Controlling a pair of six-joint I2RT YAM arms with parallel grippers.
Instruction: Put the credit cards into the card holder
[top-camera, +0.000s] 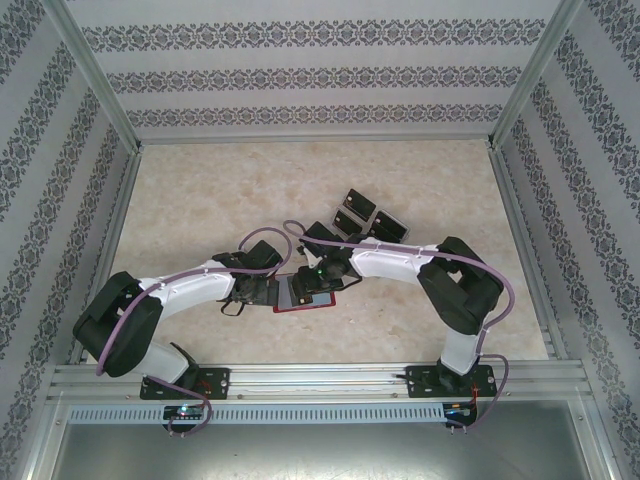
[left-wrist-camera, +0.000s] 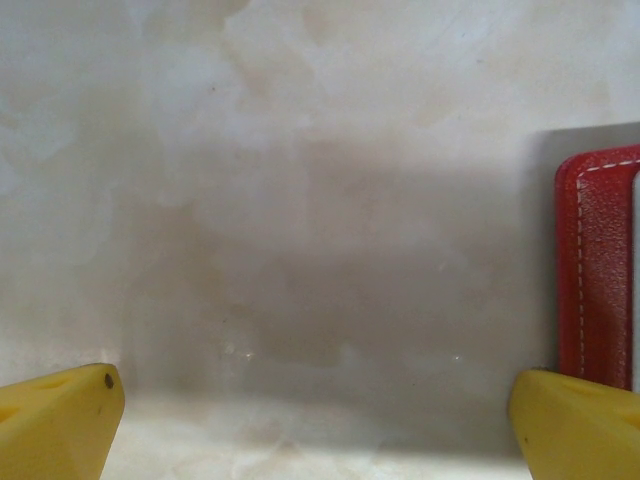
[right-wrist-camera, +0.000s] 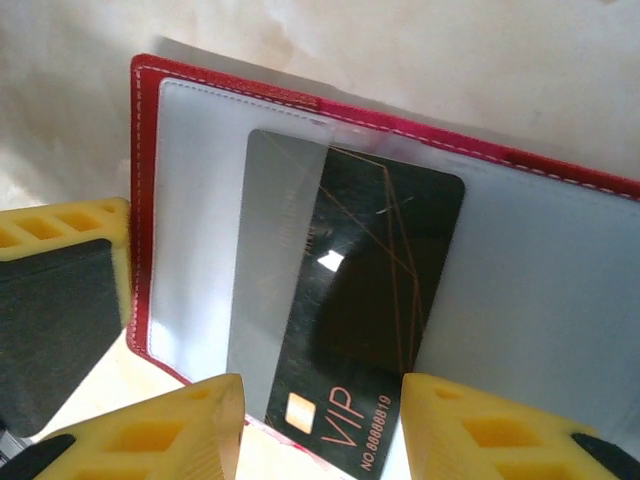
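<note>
**Q:** Item one, and where is it?
**A:** Small red folding wallet (top-camera: 302, 307) with white stitching and greyish clear pocket sleeves. It lies open and flat on the beige marbled tabletop (top-camera: 200, 200), in front of the arm bases and between the two grippers. The right wrist view shows its red rim (right-wrist-camera: 145, 200). The left wrist view shows one stitched edge (left-wrist-camera: 595, 270).

**Q:** What is in it?
**A:** One black rectangular card with thin gold lines and "VIP" lettering (right-wrist-camera: 375, 280). It lies tilted, partly under a clear sleeve, and its lettered end reaches the wallet's near rim.

**Q:** Other cards?
**A:** Several more black cards (top-camera: 388, 222) sit in greyish holders on the tabletop beyond the wallet, close together.

**Q:** Right gripper?
**A:** Right gripper (right-wrist-camera: 325, 430) (top-camera: 318, 278) is over the wallet. Its yellow fingers (right-wrist-camera: 180, 430) stand partly apart, one on each side of the card's lettered end. Whether they pinch the card cannot be told.

**Q:** Left gripper?
**A:** Left gripper (left-wrist-camera: 320, 440) (top-camera: 255, 292) has its fingers spread wide and holds nothing. It sits low over bare tabletop just beside the wallet, with one fingertip against the red rim.
</note>
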